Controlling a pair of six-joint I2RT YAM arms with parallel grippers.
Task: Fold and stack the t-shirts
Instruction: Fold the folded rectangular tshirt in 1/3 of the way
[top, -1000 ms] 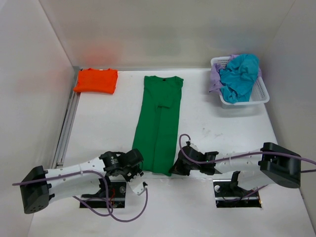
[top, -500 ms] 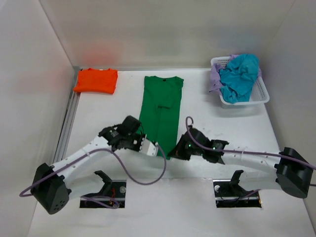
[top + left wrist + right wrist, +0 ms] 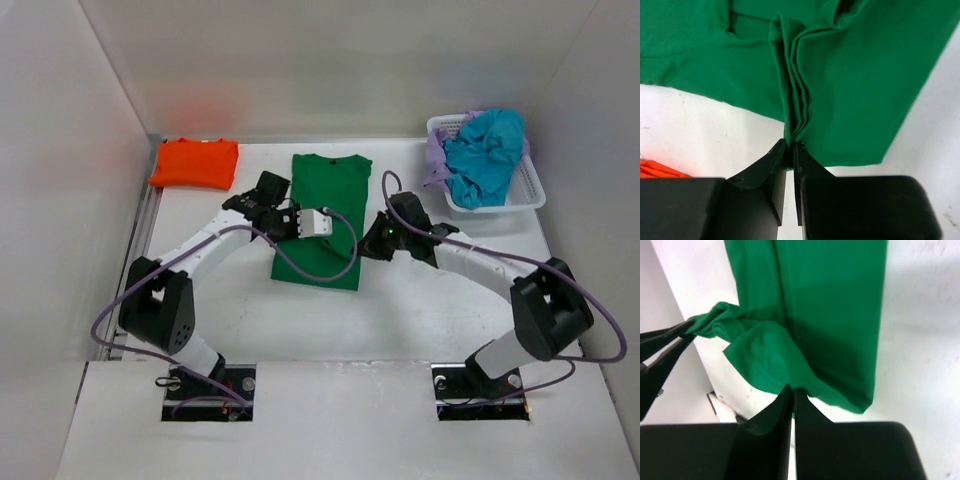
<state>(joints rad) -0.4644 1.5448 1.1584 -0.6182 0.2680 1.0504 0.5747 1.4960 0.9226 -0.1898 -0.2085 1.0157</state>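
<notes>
White tabletop between white walls. The dark green t-shirt lies lengthwise mid-table, its near end raised and apparently doubled back over itself. The left gripper is pinched tight on a bunched edge of it, and the right gripper is clamped on another corner. The orange t-shirt sits folded far left. The teal t-shirt and lavender t-shirt are heaped in the basket, far right.

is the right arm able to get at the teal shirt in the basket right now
Probably not yet: the right end effector is shut on the green t-shirt. Otherwise the way looks free, since the teal t-shirt lies on top in the white basket, uncovered.
</notes>
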